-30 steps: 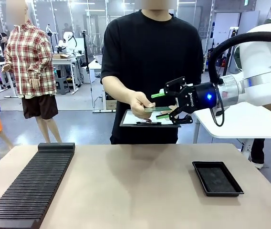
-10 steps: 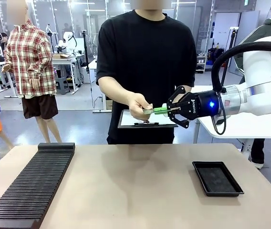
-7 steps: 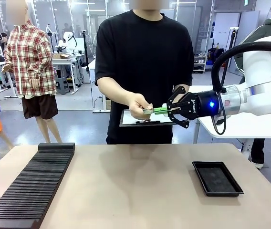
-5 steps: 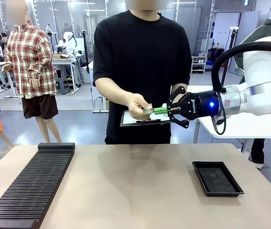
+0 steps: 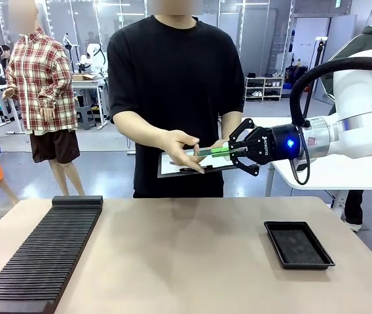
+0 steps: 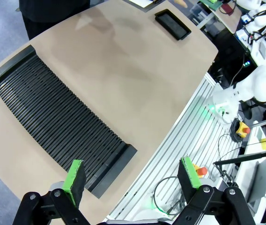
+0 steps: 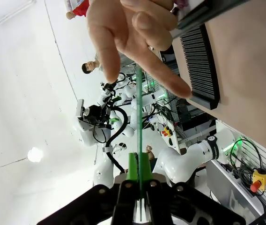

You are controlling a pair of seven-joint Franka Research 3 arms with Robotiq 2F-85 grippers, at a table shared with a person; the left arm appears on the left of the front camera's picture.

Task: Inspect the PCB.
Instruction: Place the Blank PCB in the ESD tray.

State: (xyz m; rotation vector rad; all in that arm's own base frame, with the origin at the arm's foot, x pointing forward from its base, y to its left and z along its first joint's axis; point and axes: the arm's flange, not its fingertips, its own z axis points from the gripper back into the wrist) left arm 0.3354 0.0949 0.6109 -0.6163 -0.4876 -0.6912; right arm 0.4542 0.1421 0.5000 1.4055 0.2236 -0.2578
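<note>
PCB thin, green, seen edge-on, pinched by right gripper; left gripper spread.

The person's hand has opened its grip on the PCB.

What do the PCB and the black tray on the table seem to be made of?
The PCB: probably rigid green laminate; clamped at one end by the right gripper, it juts out thin and straight, without sagging. The black tray: likely moulded plastic, dull with slight sheen, with a raised rim.
</note>
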